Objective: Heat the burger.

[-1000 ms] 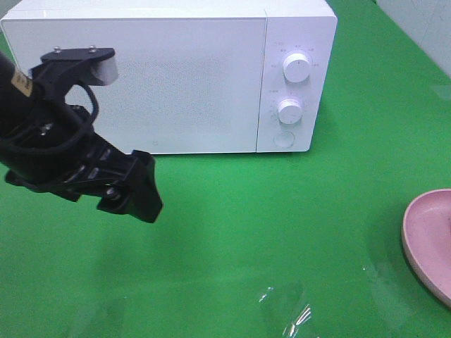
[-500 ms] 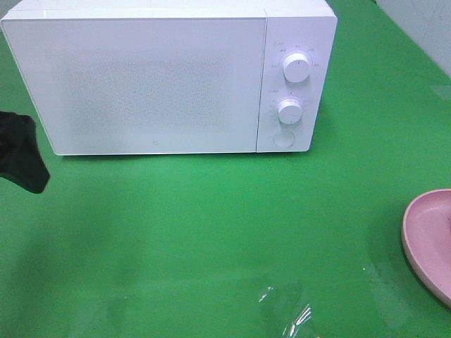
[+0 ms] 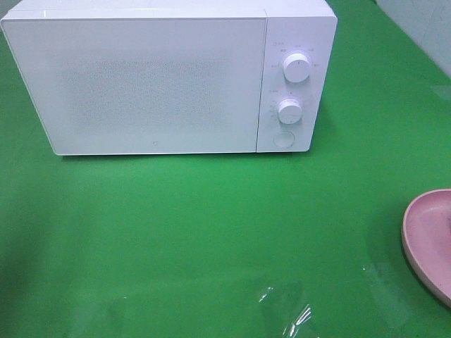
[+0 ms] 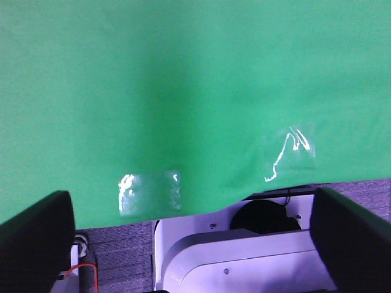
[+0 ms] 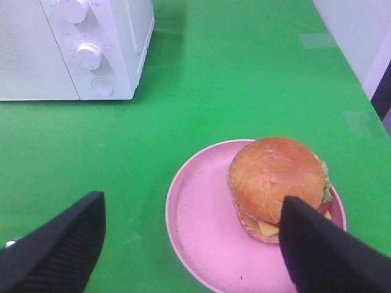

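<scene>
The burger (image 5: 276,177), with a glossy brown bun, sits on the right half of a round pink plate (image 5: 198,229) in the right wrist view. My right gripper (image 5: 192,207) hovers over the plate's near side, open, its black fingers (image 5: 58,247) apart with nothing between them; one finger overlaps the burger's edge in the picture. My left gripper (image 4: 192,198) is open over bare green cloth near the table's front edge. The white microwave (image 3: 155,77) stands at the back with its door closed. In the exterior view neither gripper shows and the burger is out of frame.
Green cloth (image 3: 211,232) covers the table. A sliver of the pink plate (image 3: 428,239) shows at the right edge. The microwave's two knobs (image 3: 297,67) and button are on its right side. Clear tape patches (image 4: 149,192) lie near the front edge, above the white robot base (image 4: 244,256).
My left arm, earlier in front of the microwave door, has pulled back to the left and left the exterior view. Microwave and plate have not moved.
</scene>
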Controlling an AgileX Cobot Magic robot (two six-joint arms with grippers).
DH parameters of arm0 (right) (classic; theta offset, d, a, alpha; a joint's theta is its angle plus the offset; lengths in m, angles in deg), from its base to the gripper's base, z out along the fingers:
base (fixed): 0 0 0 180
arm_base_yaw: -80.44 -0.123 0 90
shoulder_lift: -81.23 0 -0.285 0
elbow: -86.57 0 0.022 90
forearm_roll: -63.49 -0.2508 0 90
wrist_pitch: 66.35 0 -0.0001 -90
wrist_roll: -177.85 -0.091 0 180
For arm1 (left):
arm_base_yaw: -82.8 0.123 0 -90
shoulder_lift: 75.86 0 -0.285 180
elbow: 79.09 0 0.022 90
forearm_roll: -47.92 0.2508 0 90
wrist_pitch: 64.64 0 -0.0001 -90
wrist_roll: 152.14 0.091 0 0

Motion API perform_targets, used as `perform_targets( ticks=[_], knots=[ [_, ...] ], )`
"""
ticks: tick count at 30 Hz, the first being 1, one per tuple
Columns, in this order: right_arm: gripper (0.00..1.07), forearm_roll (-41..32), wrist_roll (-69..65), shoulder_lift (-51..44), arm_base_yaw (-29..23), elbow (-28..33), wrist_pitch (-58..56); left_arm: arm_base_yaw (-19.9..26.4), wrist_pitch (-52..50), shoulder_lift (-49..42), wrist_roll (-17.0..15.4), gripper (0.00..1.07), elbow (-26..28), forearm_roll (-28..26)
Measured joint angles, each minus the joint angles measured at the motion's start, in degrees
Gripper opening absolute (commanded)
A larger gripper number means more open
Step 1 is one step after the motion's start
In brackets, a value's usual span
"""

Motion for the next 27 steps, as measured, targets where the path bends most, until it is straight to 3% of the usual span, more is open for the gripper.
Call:
perform_targets(
  ticks=[4,6,9,13,27],
  knots=[
    [0.76,0.0,0.0,0.0,0.0,0.0,0.0,0.1,0.1,-4.5,0.5,0.97,-3.0,-0.3],
    [0.76,0.0,0.0,0.0,0.0,0.0,0.0,0.1,0.0,-11.0,0.7,0.97,-6.6,0.1],
    [0.76,0.0,0.0,0.0,0.0,0.0,0.0,0.1,0.0,-12.9,0.7,0.97,-7.5,0.2],
    [0.76,0.0,0.0,0.0,0.0,0.0,0.0,0.1,-0.7,-22.8,0.6,0.97,-12.1,1.3],
    [0.75,0.0,0.0,0.0,0.0,0.0,0.0,0.1,-1.6,-38.2,0.5,0.97,-12.4,1.5]
  ],
)
